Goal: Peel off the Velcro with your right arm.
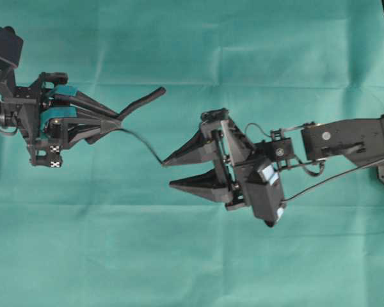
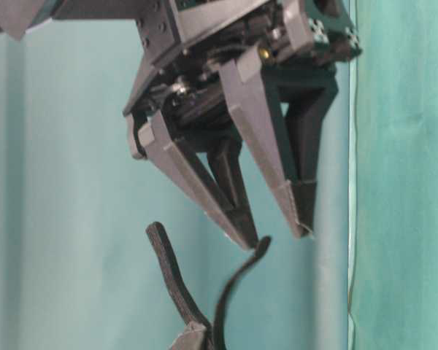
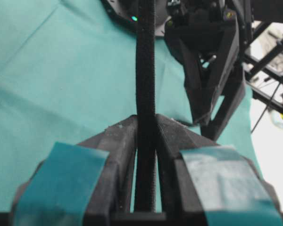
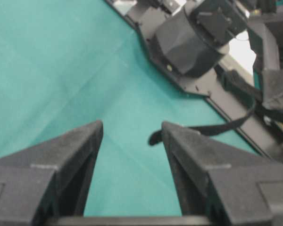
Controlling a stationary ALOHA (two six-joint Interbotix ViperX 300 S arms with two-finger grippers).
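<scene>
Left of centre in the overhead view, the left gripper (image 1: 118, 118), the one with teal patches, is clamped on the Velcro (image 1: 143, 102). Its own wrist view shows the black strap pinched tight between the two fingers (image 3: 118, 155). From that grip the Velcro splits into two layers. One thicker layer angles toward the upper middle of the frame. The other is thin and trails down and right to the right gripper (image 1: 166, 174). That gripper's plain black fingers stand apart, and the thin layer's rounded end lies just against the tip of one finger (image 4: 179, 136), not pinched between them. Everything hangs over the green cloth (image 1: 192, 256).
</scene>
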